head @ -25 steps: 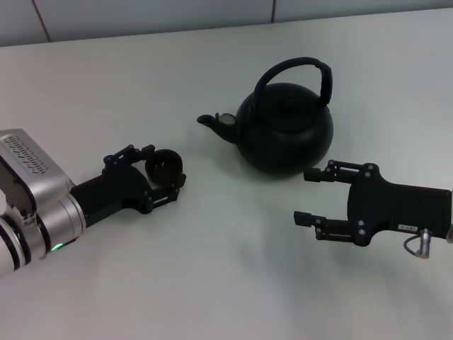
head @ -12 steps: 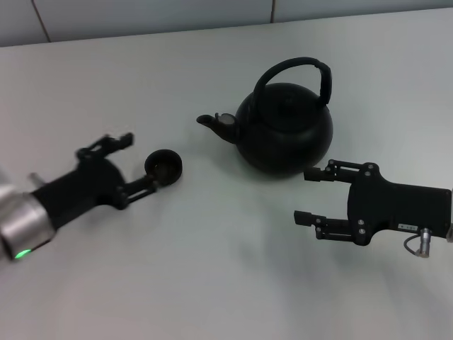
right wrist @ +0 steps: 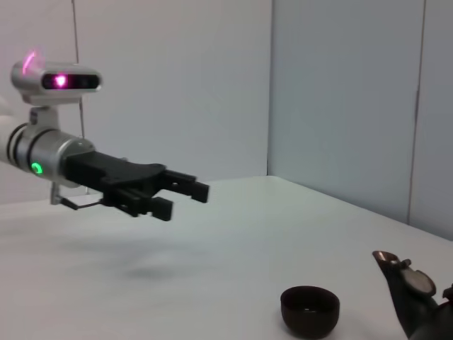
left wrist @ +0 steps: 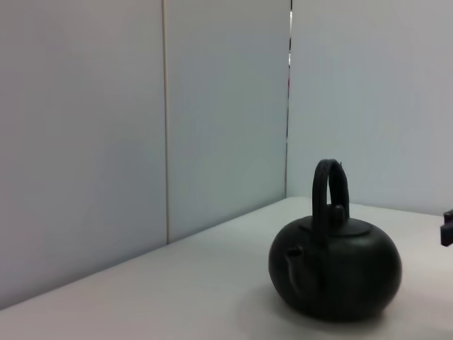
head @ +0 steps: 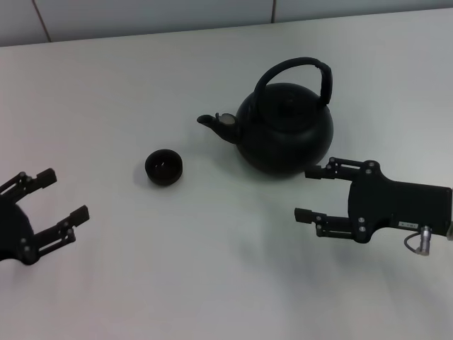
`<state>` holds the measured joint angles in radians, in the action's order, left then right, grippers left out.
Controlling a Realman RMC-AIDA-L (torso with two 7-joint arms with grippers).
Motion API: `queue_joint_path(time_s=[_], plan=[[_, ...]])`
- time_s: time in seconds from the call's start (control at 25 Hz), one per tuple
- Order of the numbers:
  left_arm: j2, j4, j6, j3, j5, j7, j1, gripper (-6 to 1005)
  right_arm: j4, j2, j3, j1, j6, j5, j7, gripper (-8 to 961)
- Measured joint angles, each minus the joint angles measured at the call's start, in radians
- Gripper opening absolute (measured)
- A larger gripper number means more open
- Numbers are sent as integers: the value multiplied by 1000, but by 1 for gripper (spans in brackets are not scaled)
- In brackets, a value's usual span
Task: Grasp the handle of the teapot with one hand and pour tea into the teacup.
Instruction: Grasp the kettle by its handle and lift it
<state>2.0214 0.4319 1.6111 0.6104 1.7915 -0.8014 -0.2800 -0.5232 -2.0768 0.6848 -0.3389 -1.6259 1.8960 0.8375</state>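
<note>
1. I have the large round matte-black teapot (head: 284, 129) upright on the white table (head: 212, 269), spout toward my left. Its tall black arched handle (head: 296, 76) stands free; nothing grips it.
2. The small low black teacup (head: 163, 167) sits alone, near the spout but apart from it.
3. Right gripper (head: 316, 193) hovers just beside the pot's belly, fingers apart and empty. Risk: it is only at about lid height, so closing in from here could shove the pot instead of catching the hoop.
4. Left gripper (head: 56, 197) is well off to the side, fingers apart and empty, so nothing steadies the cup.
5. Risk, my judgement: the cup's mouth is small, so a fast or off-centre tilt would spill on the table. A loose hold on the hoop could let the pot swing.
</note>
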Motion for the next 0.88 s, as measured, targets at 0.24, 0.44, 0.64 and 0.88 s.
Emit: queue_joint_path(time_s=[0.24, 0.44, 0.64, 0.88], plan=[[-8, 4, 13, 3, 1, 2, 11, 813, 2, 0, -6, 3, -1, 0, 0, 712], [-14, 14, -30, 4, 89, 38, 13, 813, 4, 0, -5, 6, 0, 0, 0, 712], [-14, 16, -41, -5, 127, 50, 14, 813, 5, 0, -5, 8, 0, 0, 0, 711], [-14, 16, -38, -5, 124, 50, 18, 812, 25, -1, -26, 10, -8, 0, -9, 711]])
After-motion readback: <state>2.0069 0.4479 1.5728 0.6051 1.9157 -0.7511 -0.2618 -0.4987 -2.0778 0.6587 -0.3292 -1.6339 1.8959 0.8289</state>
